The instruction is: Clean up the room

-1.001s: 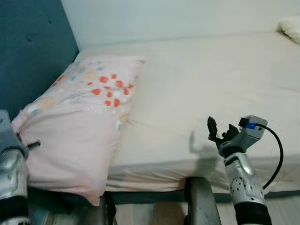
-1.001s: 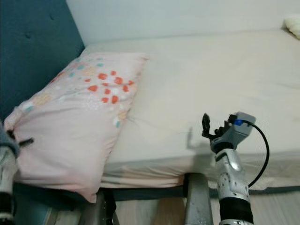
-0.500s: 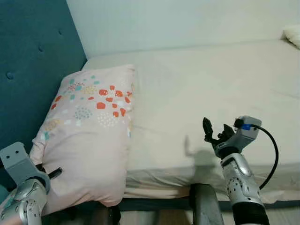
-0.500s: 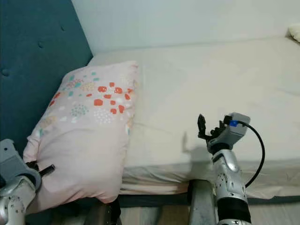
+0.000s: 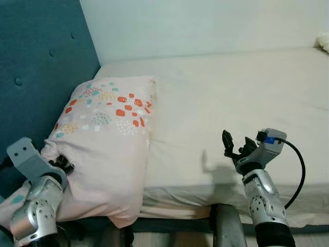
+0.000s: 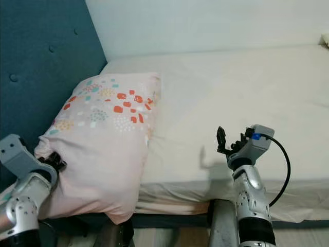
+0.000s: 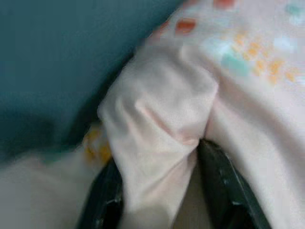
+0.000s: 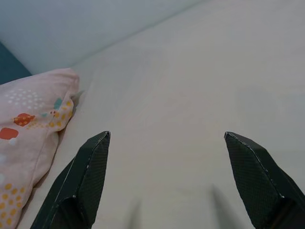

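A pale pink pillow (image 5: 105, 149) with orange and teal dots lies at the left end of the bed, against the blue headboard (image 5: 36, 67). My left gripper (image 5: 62, 164) is shut on the pillow's near left corner; in the left wrist view a fold of pink cloth (image 7: 157, 157) is pinched between the two black fingers (image 7: 221, 191). My right gripper (image 5: 235, 144) hovers open over the bed's front edge, right of the pillow, with nothing between its fingers (image 8: 86, 176).
The cream mattress (image 5: 231, 98) runs to the right along a white wall (image 5: 205, 20). A bit of white cloth (image 5: 324, 41) lies at the far right corner. A dark bed frame post (image 5: 226, 226) stands under the front edge.
The pillow's near end has been carried rightward and away from the headboard by my left gripper, which has risen into view. The camera has shifted. The right gripper stays put.
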Robot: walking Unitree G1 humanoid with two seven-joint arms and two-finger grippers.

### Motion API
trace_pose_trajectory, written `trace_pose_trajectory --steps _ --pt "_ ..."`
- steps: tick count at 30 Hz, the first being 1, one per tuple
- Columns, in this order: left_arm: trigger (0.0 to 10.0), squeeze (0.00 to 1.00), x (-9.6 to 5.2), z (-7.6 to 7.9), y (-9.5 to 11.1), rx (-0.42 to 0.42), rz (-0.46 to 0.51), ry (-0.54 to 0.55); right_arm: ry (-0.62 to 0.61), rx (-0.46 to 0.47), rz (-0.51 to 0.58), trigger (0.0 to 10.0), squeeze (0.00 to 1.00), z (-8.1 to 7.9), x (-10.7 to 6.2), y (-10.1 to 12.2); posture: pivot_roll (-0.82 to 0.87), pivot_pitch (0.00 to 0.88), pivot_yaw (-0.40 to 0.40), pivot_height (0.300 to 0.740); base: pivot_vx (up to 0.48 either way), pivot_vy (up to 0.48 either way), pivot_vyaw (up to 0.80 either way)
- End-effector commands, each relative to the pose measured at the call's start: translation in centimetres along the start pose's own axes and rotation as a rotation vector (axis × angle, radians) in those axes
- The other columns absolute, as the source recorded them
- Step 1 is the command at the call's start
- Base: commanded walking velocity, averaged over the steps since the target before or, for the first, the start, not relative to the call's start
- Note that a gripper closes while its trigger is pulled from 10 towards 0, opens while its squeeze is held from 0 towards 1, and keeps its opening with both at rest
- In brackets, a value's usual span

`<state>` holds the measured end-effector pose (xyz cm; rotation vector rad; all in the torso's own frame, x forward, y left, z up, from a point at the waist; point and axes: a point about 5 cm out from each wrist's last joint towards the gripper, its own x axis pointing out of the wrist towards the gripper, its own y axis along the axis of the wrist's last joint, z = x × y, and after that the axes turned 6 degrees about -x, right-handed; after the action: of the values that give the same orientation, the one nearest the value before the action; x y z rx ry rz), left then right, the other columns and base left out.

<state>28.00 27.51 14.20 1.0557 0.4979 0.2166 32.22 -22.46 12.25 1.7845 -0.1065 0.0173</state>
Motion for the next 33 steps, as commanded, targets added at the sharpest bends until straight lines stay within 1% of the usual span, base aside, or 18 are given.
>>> trace_pose_trajectory --steps 1,3,5,9,11,13,14,17,18,20,21,22,24,25,26,27,29,33 --pt "10.0 1.0 0.4 0.0 0.9 0.057 0.033 -0.028 -0.006 0.005 0.002 10.0 0.0 0.1 -0.1 -0.2 0.07 0.064 0.112 0.406 0.0 0.0 0.0" --pt "10.0 1.0 0.4 0.0 0.9 0.057 0.033 -0.028 -0.006 0.005 0.002 10.0 0.0 0.1 -0.1 -0.2 0.07 0.064 0.112 0.406 0.0 0.0 0.0" --pt "10.0 1.0 1.1 -0.2 3.5 0.34 0.083 -0.093 -0.003 0.004 -0.002 10.0 0.0 0.0 0.1 -0.3 0.07 0.061 0.111 0.406 0.0 0.0 0.0" --pt "10.0 1.0 1.2 -0.1 4.1 0.417 0.092 -0.109 -0.002 0.003 -0.004 10.0 0.0 0.0 0.2 -0.3 0.07 0.058 0.112 0.406 0.0 0.0 0.0" --pt "10.0 1.0 1.3 0.5 5.0 0.644 0.057 -0.202 -0.001 -0.001 -0.007 10.0 0.0 0.0 0.2 -0.3 0.07 0.054 0.111 0.406 0.0 0.0 0.0" --pt "10.0 1.0 1.3 0.5 5.0 0.644 0.057 -0.202 -0.001 -0.001 -0.007 10.0 0.0 0.0 0.2 -0.3 0.07 0.054 0.111 0.406 0.0 0.0 0.0" --pt "10.0 1.0 1.1 0.7 5.4 0.8 0.04 -0.248 -0.002 -0.003 -0.008 10.0 0.0 0.1 0.2 -0.3 0.07 0.053 0.111 0.406 0.0 0.0 0.0" --pt "10.0 1.0 1.1 0.7 5.4 0.8 0.04 -0.248 -0.002 -0.003 -0.008 10.0 0.0 0.1 0.2 -0.3 0.07 0.053 0.111 0.406 0.0 0.0 0.0" --pt "10.0 1.0 0.6 1.3 6.0 0.961 0.013 -0.35 -0.002 -0.005 -0.008 10.0 0.0 0.2 0.3 -0.2 0.07 0.049 0.107 0.406 0.0 0.0 0.0" --pt "10.0 1.0 -1.8 3.3 6.4 1.114 -0.085 -0.717 0.0 -0.01 -0.011 10.0 0.0 0.3 0.4 -0.1 0.07 0.045 0.102 0.406 0.0 0.0 0.0" --pt "10.0 1.0 -1.8 3.3 6.4 1.114 -0.085 -0.717 0.0 -0.01 -0.011 10.0 0.0 0.3 0.4 -0.1 0.07 0.045 0.102 0.406 0.0 0.0 0.0" --pt "10.0 1.0 -4.7 2.4 6.1 1.347 -0.256 -1.021 0.006 -0.014 -0.015 10.0 0.0 0.3 0.5 -0.1 0.06 0.042 0.098 0.406 0.0 0.0 0.0" --pt "10.0 1.0 -5.7 1.5 5.8 1.432 -0.352 -1.112 0.008 -0.016 -0.016 10.0 0.0 0.3 0.5 -0.1 0.06 0.041 0.096 0.406 0.0 0.0 0.0" --pt "10.0 0.0 -6.9 0.9 5.4 1.47 -0.458 -1.211 0.009 -0.019 -0.018 10.0 0.0 0.3 0.5 -0.1 0.06 0.041 0.096 0.406 0.0 0.0 0.0" --pt "10.0 0.0 -6.9 0.9 5.4 1.47 -0.458 -1.211 0.009 -0.019 -0.018 10.0 0.0 0.3 0.5 -0.1 0.06 0.041 0.096 0.406 0.0 0.0 0.0" --pt "10.0 0.0 -8.3 0.3 4.7 1.462 -0.594 -1.334 0.008 -0.021 -0.02 10.0 0.0 0.4 0.5 -0.1 0.06 0.043 0.097 0.406 0.0 0.0 0.0" --pt "10.0 0.0 -9.2 -0.1 4.0 1.45 -0.682 -1.413 0.006 -0.022 -0.021 10.0 0.0 0.4 0.5 -0.2 0.06 0.043 0.097 0.406 0.0 0.0 0.0" --pt "10.0 0.0 -9.6 -1.3 1.1 1.457 -0.822 -1.452 0.0 -0.023 -0.023 10.0 0.0 0.6 0.4 -0.2 0.05 0.045 0.099 0.406 0.0 0.0 0.0"
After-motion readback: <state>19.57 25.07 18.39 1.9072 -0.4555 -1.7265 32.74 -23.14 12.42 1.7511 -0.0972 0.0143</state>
